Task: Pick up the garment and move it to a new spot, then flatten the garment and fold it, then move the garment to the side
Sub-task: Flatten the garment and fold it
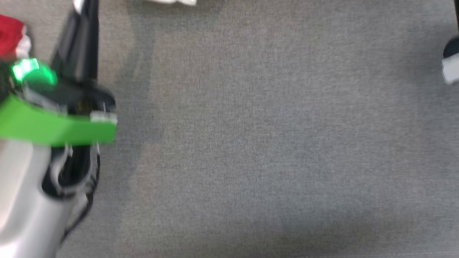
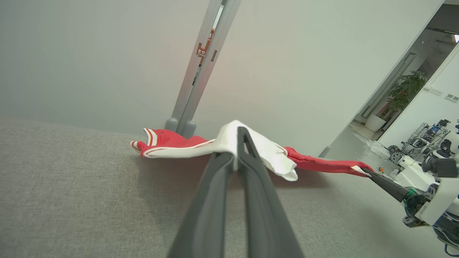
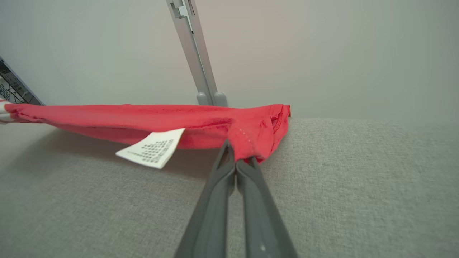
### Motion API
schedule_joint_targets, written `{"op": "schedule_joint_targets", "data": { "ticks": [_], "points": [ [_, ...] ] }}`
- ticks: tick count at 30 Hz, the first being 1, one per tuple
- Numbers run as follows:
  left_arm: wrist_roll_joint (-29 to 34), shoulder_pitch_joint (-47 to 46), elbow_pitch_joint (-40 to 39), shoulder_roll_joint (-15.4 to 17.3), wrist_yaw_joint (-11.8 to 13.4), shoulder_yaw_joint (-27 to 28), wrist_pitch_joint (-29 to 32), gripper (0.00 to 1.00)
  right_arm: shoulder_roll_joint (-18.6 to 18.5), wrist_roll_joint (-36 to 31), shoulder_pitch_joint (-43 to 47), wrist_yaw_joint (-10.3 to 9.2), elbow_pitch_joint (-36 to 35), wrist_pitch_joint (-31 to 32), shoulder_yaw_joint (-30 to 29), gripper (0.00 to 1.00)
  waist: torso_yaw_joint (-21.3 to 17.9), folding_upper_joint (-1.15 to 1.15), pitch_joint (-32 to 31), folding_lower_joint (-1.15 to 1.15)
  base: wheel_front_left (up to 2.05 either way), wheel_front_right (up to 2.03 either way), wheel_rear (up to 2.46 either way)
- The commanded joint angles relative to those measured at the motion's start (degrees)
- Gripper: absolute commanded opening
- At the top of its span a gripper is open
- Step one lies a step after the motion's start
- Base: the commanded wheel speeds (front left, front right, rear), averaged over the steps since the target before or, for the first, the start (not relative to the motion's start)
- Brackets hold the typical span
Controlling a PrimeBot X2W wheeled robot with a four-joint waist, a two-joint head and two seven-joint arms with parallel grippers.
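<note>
The garment [image 2: 172, 140] is red with white parts and striped trim, and it hangs stretched just above the grey fabric surface [image 2: 71, 200]. In the left wrist view my left gripper [image 2: 237, 143] is shut on a white fold of it. The garment's far red end is held by my right gripper [image 2: 363, 171]. In the right wrist view my right gripper [image 3: 237, 162] is shut on a bunched red edge of the garment [image 3: 143, 120], and a white care label [image 3: 152, 147] dangles beside it. The blurred head view has my left gripper [image 1: 86, 10] at the upper left beside a bit of another red cloth [image 1: 10, 36].
A pale wall with a grey upright post [image 2: 200, 68] stands right behind the surface. To the right an opening [image 2: 412, 118] shows a room with plants and equipment. In the head view the grey surface [image 1: 251, 143] spreads wide, with white cloth [image 1: 172, 1] at its top edge.
</note>
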Motion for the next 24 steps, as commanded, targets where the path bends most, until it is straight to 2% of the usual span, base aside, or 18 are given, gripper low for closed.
{"op": "schedule_joint_targets", "data": {
  "ticks": [1,7,12,24],
  "points": [
    [-1.1,4.6,-1.6,0.9,1.1,0.7,-0.2,0.00,-0.8,1.3,3.2,-0.10,-0.9,-0.2,-0.3,0.00,-2.9,0.00,-10.0,0.00,0.00,0.00,0.00],
    [-5.8,20.6,-6.7,1.7,4.0,2.2,-0.3,0.00,-2.2,7.0,15.5,-0.11,-4.0,-0.2,-2.9,0.00,-3.4,0.00,-16.4,0.00,0.00,0.00,0.00],
    [-8.0,28.3,-9.5,1.2,6.2,1.6,0.0,0.00,-4.4,10.1,24.4,-0.11,-6.6,-0.2,-4.6,0.00,-3.2,0.00,-19.6,0.00,0.00,0.00,0.00],
    [-9.7,42.1,-19.4,2.0,12.5,-0.1,0.7,0.00,-7.0,9.6,41.0,-0.11,-13.0,-0.2,-8.0,0.00,-3.4,0.00,-21.9,0.00,0.00,0.00,0.00]
  ]
}}
